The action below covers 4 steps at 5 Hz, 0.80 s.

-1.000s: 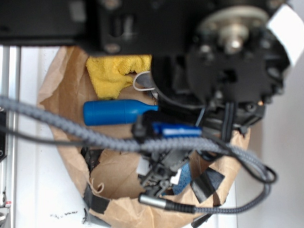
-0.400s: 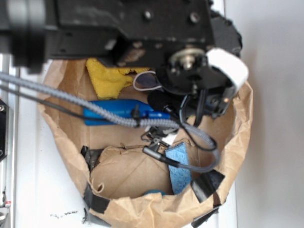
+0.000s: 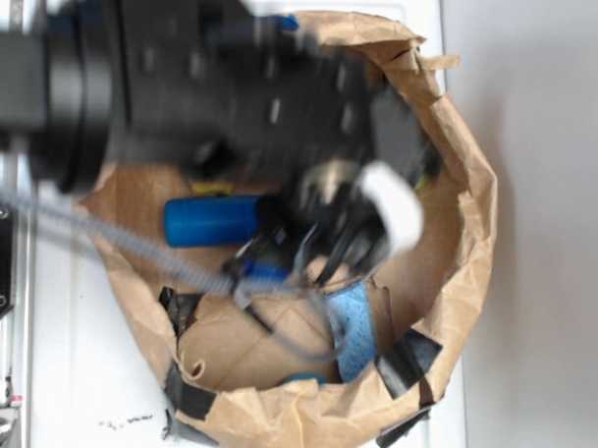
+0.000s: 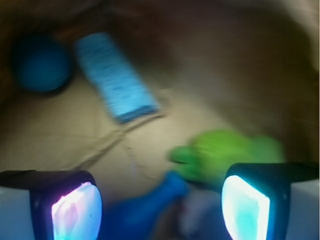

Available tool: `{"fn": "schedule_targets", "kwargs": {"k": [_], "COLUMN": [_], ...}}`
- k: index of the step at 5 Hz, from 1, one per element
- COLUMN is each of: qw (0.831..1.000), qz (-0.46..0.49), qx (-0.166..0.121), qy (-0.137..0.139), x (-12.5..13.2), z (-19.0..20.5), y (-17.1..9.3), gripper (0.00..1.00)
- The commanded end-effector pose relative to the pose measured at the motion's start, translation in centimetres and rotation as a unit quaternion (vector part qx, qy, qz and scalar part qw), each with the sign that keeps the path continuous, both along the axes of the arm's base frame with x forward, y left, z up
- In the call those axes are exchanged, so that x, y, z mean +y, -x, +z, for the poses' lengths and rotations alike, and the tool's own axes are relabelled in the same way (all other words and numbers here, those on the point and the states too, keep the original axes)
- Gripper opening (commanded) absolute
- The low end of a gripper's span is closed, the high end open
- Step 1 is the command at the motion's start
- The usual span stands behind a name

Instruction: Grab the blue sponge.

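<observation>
- Exterior view: the blue sponge lies inside the brown paper bag, on its floor toward the lower right, close to the bag's near wall.
- The robot arm fills the upper left of this view, blurred; its lower end reaches down into the bag just above and left of the sponge. The gripper itself cannot be picked out here, so whether it touches the sponge cannot be told.
- The sponge's long axis runs roughly top to bottom in this view, tilted slightly; its upper end is partly hidden behind cables.
- A dark blue bottle lies on its side to the sponge's upper left, well apart from it, with its long axis across the frame.
- Black tape patches sit on the bag wall just right of the sponge.
- Wrist view: the gripper is spread wide, its two fingers at the lower corners with nothing between them.
- The sponge lies ahead of the fingers, in the upper left, apart from both and closer to the left one's side.
- Its long axis runs diagonally, from upper left to lower right.
- A dark blue round shape lies just left of the sponge's far end.
- A green object lies near the right finger; it is too blurred to identify.
</observation>
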<state>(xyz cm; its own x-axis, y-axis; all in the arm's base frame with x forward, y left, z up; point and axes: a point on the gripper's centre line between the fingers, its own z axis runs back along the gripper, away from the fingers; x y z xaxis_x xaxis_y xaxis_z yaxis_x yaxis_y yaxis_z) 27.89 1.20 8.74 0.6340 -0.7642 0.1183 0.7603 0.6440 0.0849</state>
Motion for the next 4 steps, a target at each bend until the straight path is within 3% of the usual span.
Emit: {"fn": "schedule_targets", "kwargs": {"k": [1, 3, 4], "qw": [0.998, 0.997, 0.997], "qz": [0.001, 0.052, 0.067], "qx": [-0.046, -0.042, -0.013], "qy": [-0.041, -0.047, -0.041], "x": [-3.6, -4.7, -4.1], "z": [-1.4, -2.2, -2.4], "y": [-0.5, -4.8, -6.4], "gripper": [1.0, 1.0, 1.0]}}
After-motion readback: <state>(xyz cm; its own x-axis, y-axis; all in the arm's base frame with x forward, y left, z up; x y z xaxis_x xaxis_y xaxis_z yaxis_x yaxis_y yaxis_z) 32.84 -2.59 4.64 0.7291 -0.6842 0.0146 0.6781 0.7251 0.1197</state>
